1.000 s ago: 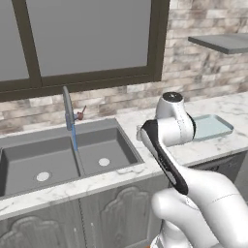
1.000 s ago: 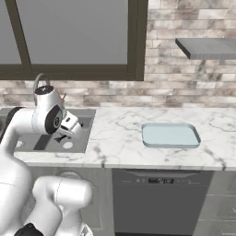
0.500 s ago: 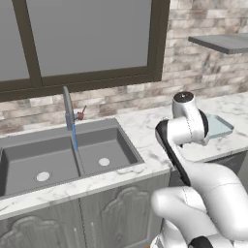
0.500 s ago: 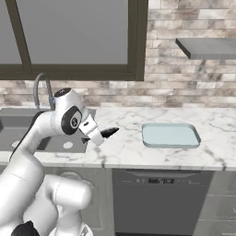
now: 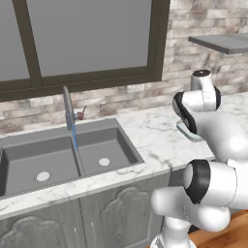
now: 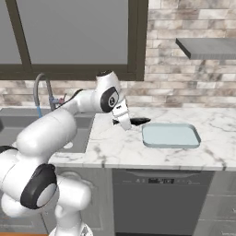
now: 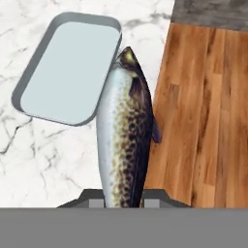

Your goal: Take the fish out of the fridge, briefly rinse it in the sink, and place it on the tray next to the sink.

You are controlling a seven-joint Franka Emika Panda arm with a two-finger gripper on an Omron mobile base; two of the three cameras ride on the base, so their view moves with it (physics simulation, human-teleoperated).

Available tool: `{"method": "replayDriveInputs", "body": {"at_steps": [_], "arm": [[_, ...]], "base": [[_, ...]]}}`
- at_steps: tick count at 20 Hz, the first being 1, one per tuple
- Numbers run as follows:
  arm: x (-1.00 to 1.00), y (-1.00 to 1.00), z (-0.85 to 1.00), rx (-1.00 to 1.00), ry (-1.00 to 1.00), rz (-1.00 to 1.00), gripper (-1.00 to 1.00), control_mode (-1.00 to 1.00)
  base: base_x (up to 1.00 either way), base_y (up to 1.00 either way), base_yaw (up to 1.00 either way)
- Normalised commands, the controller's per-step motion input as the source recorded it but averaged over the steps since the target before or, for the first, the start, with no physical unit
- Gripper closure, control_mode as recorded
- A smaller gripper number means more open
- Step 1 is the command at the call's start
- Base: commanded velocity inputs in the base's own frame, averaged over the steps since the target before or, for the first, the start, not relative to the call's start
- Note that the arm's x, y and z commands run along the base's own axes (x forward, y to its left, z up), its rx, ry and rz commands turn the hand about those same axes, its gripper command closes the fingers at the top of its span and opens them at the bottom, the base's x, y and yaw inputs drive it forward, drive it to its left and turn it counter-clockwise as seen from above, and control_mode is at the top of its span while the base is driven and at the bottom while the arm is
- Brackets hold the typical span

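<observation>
The gripper is clamped tight on the fish; it holds it lengthwise, just left of the tray, for placing inside the rim.

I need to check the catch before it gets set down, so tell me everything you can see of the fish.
The fish is slim and glossy, with a dark speckled back, a pale silvery belly and a small fin on one side. It sits clamped between the fingertips of the shut gripper, and its body points out sideways, across the hand. It hangs above the marble counter, its far tip by the tray rim, not resting on anything.
</observation>
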Motion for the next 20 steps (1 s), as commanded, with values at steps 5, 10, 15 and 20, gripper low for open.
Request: {"method": "replayDriveInputs", "body": {"at_steps": [5, 10, 15, 20], "arm": [[0.0, -0.86, -0.27, 0.36, -0.07, 0.08, 1.0, -1.0], [0.12, -0.1, -0.02, 0.06, -0.01, 0.0, 1.0, -1.0], [0.4, -0.12, -0.28, -0.07, 0.0, 0.0, 1.0, -1.0], [0.49, -0.08, -0.49, -0.1, 0.0, 0.0, 1.0, -1.0]], "base": [[0.0, 0.0, 0.0], [0.0, 0.0, 0.0], [0.0, 0.0, 0.0], [0.0, 0.0, 0.0]]}}
